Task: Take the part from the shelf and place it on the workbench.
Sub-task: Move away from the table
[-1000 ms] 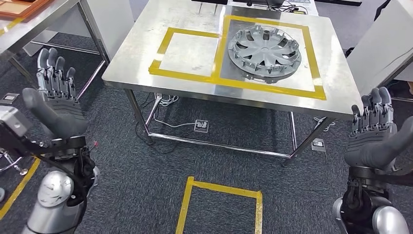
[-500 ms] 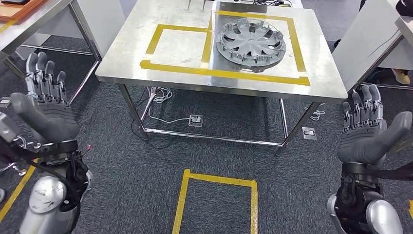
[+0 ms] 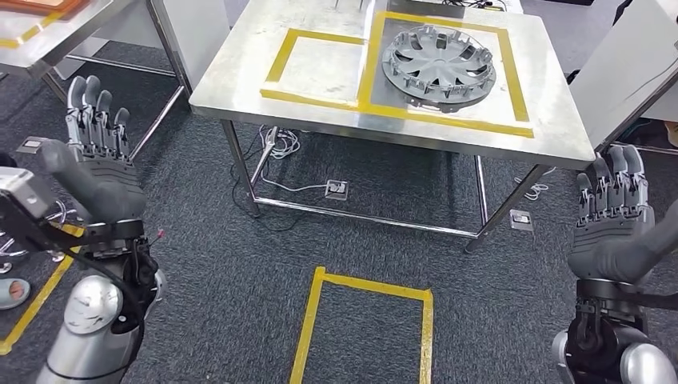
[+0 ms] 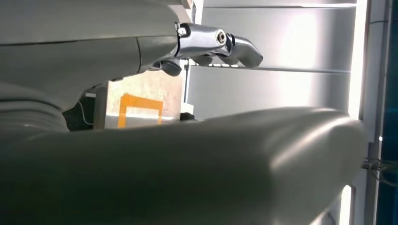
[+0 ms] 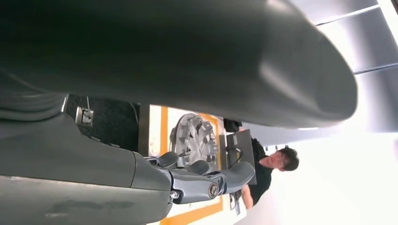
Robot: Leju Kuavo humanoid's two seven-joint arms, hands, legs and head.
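Head view: bright, even overhead lighting, sharp focus, soft sheen on the steel workbench (image 3: 240, 76). Right wrist view: background overexposed to white; the near thumb (image 5: 187, 56) is dark and blurred. Left wrist view: glare streaks on metal panels.

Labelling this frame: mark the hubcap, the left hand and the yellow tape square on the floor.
hubcap (image 3: 436, 66), head view, central hub.
left hand (image 3: 99, 166), head view, back of the palm.
yellow tape square on the floor (image 3: 372, 286), head view, its far strip.

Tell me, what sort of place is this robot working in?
Probably a workshop or test lab. A steel workbench is marked with yellow tape squares, a grey wheel cover lies on it, and a taped box marks the carpeted floor.
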